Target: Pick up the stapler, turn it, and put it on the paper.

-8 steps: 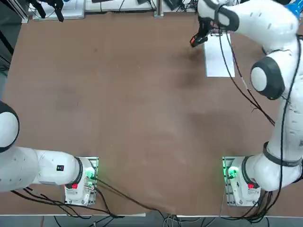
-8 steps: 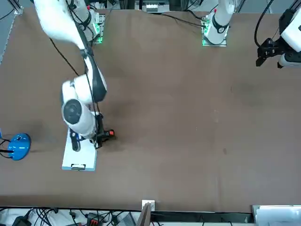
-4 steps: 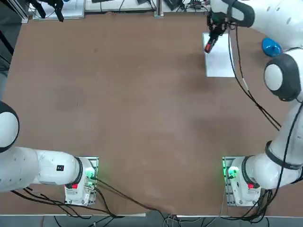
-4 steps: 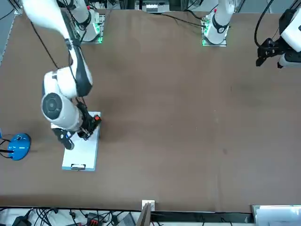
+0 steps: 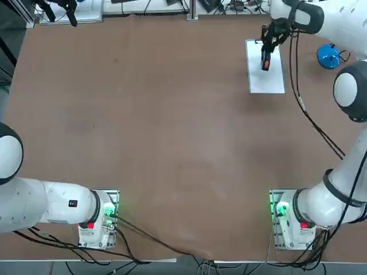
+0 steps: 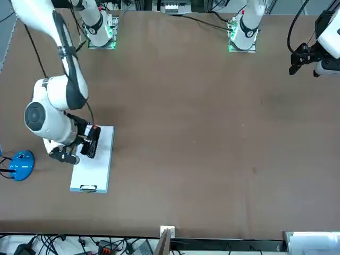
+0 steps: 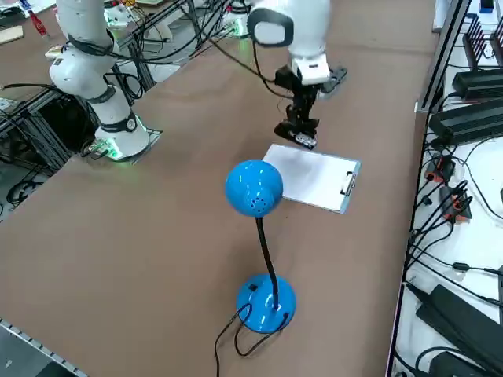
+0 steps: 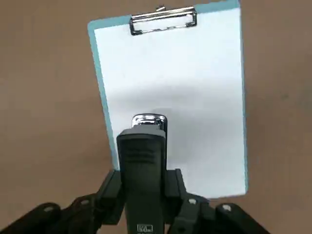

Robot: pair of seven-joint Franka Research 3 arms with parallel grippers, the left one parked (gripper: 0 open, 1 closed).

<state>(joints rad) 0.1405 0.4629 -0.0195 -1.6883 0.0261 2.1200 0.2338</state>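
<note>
The right arm rises from its base at the near edge of the table and reaches far across to the far right corner, with the wrist bent down. The right gripper (image 8: pixel 144 192) hangs over the paper (image 5: pixel 268 71), and its two fingers (image 8: pixel 109 187) are clamped on the sides of the black stapler (image 8: pixel 141 168). The stapler is held lengthwise along the sheet, its red mark toward the robot. The clip (image 8: pixel 163 20) is at the far short end. Beyond the paper to the right stands a blue desk lamp (image 5: pixel 328 56).
</note>
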